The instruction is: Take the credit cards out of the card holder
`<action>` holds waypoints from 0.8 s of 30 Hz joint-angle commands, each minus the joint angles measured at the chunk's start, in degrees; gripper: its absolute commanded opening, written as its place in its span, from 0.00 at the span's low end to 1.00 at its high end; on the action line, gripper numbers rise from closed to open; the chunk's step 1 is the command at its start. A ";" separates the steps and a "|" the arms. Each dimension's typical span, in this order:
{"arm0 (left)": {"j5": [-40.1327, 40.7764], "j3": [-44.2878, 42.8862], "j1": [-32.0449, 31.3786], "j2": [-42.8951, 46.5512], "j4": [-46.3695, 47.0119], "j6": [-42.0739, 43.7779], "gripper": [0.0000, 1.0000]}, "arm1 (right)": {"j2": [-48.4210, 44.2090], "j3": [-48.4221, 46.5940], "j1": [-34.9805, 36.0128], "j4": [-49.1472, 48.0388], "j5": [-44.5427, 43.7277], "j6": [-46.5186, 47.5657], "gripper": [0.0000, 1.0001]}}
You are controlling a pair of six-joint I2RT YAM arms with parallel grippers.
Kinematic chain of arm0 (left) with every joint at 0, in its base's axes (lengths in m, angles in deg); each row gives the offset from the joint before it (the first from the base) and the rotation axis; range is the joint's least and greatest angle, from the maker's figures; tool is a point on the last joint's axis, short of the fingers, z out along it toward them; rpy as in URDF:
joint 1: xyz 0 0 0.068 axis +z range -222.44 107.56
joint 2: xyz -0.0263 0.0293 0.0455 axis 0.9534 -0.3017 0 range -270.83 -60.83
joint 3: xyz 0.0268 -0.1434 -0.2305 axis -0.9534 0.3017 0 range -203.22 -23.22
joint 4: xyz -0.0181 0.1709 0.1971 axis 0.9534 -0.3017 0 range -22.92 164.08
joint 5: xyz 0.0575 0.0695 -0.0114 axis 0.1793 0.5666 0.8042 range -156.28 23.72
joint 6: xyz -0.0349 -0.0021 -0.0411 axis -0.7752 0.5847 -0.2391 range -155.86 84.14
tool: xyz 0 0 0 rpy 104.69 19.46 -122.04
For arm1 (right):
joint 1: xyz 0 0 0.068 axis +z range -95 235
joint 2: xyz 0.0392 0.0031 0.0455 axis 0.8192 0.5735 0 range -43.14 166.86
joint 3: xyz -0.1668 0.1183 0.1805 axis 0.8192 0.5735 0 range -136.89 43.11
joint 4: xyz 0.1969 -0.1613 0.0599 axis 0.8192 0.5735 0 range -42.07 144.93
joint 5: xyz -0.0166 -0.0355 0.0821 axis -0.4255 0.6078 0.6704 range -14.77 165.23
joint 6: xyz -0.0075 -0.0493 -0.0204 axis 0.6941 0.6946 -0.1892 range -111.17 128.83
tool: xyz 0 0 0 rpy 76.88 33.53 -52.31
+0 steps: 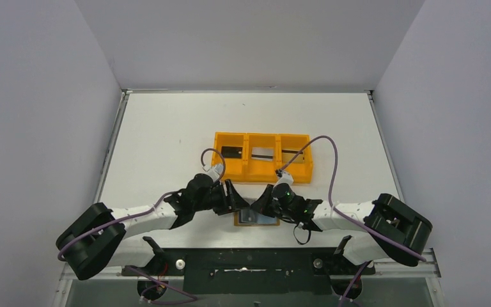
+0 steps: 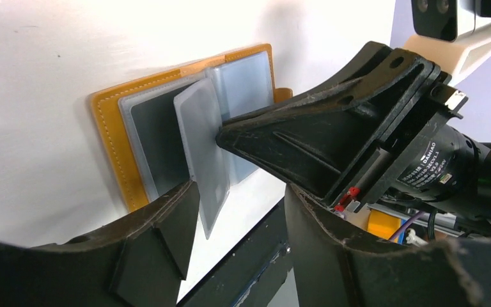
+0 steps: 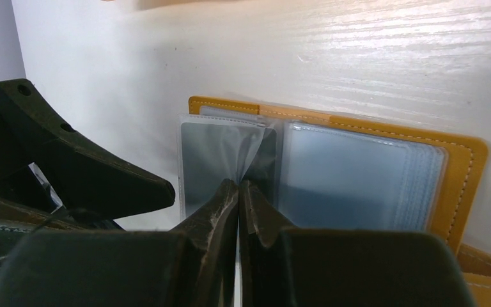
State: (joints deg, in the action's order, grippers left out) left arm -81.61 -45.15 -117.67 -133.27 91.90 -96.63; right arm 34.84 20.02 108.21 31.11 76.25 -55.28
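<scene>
The tan-orange card holder (image 1: 256,221) lies open on the table at the near edge, between both grippers. My right gripper (image 3: 238,187) is shut on one clear plastic sleeve (image 2: 199,137) of the holder and lifts it upright. A grey credit card (image 3: 208,160) shows in the left pocket, and a stack of clear, bluish plastic sleeves in the right. My left gripper (image 2: 240,220) is open, with the lower corner of the raised sleeve between its fingers (image 2: 166,224), close to the left one. Whether the sleeve holds a card I cannot tell.
A bright orange three-compartment tray (image 1: 262,174) stands just beyond the holder, with a black, a silver and a gold card in its compartments. The table's near edge and the black mounting rail (image 1: 243,262) lie on the near side of the holder. Both arms crowd the same spot.
</scene>
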 commanded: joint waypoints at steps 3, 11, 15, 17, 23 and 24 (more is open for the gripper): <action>-2.58 -3.30 -0.95 -3.17 5.63 1.01 0.48 | -2.45 0.97 -0.63 -4.17 -0.23 -0.79 0.01; -1.60 -4.30 -2.19 -5.96 6.32 -0.03 0.40 | -2.51 1.48 -0.81 -4.86 0.04 -1.13 0.01; 3.19 -4.26 -2.65 -2.82 2.63 0.07 0.44 | -3.22 1.69 -0.92 -4.43 -0.34 -1.27 0.01; 5.51 -4.38 -2.67 -1.00 -0.27 0.45 0.47 | -3.43 1.86 -0.96 -4.45 -0.49 -1.41 0.01; 8.96 -4.80 -2.67 0.94 -5.79 0.65 0.53 | -3.37 2.12 -1.16 -5.01 -0.32 -1.60 0.01; 9.08 -4.92 -2.74 0.68 -6.08 0.62 0.53 | -3.36 2.13 -1.13 -5.10 -0.27 -1.61 0.01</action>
State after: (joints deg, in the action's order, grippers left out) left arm -75.53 -47.42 -120.12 -133.51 87.99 -96.70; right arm 33.11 21.90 107.47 29.89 76.71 -56.44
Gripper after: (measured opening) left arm 0.524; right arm 0.029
